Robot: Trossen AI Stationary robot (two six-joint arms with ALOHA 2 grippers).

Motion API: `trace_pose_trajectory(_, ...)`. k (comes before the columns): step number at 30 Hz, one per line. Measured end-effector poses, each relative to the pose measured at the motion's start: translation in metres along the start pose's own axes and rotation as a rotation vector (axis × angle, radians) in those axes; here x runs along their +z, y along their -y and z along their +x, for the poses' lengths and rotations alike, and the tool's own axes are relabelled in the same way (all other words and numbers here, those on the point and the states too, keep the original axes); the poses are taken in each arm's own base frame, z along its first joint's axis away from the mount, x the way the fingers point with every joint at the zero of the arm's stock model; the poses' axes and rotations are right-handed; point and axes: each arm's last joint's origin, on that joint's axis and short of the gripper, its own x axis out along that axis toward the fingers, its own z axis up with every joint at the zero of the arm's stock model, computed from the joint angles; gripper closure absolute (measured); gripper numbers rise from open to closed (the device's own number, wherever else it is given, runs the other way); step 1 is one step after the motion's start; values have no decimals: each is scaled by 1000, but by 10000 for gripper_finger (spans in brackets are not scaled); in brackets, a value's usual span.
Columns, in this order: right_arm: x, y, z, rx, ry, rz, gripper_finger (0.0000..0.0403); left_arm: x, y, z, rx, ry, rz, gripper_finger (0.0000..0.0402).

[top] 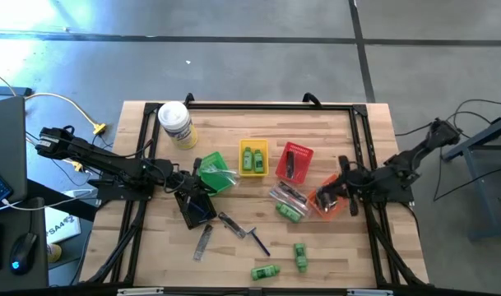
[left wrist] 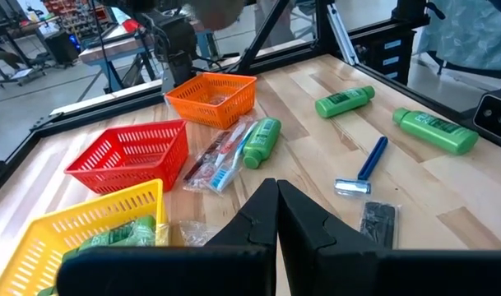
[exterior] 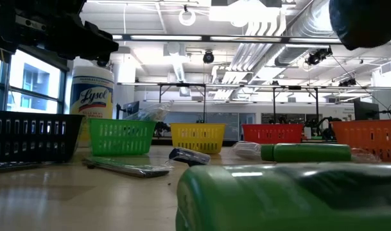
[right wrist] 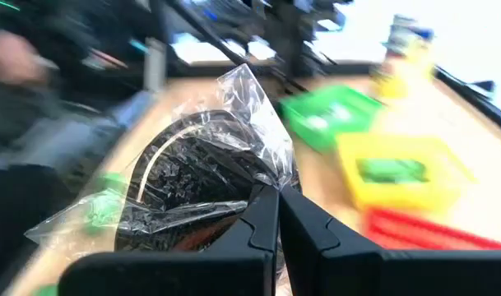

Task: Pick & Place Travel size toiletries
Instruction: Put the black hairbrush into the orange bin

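- My right gripper [right wrist: 276,205] pinches a wrapped black item [right wrist: 192,185] by its wrapper, lifted clear for transfer.
- My left gripper [left wrist: 276,201] waits closed, empty, beside the black basket [top: 194,207].

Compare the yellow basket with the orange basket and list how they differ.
Colour: the yellow basket is bright yellow, the orange basket orange.
Contents: the yellow basket holds green mini bottles; what the orange basket holds, if anything, cannot be made out.
Place: the yellow basket sits mid-table between the green basket and the red basket; the orange basket sits beyond the red one, beside the right arm.
Shared: both are small, open-topped mesh baskets standing upright on the wooden table.
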Motion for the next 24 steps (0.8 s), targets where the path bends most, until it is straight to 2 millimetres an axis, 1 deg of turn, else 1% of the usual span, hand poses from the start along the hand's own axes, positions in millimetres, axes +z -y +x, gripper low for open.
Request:
trace_pose_trajectory(2, 9, 1, -4, -61, -50, 3, 400, 0, 0, 0, 0, -1, 0, 402)
trace_pose_trajectory(5, 22, 0, -5, -109, -114, 10, 400, 0, 0, 0, -1, -5, 0, 402)
trace_pose_trajectory(9, 27, -2, -4, -169, -245, 18, 400, -2, 0, 0, -4, -19, 9, 402)
trace_pose_trajectory(12, 21, 0, 2, -243, -366, 29, 400, -2, 0, 0, -4, -17, 10, 402)
trace_pose_trajectory(16, 7, 3, 11, -305, -542, 61, 400, -2, 0, 0, -3, -16, 11, 402)
trace_pose_trajectory(21, -2, 0, 27, -307, -666, 65, 400, -2, 0, 0, -3, -16, 11, 402)
trace_pose_trajectory(24, -10, 2, 33, -329, -786, 66, 400, -2, 0, 0, -3, -15, 10, 402)
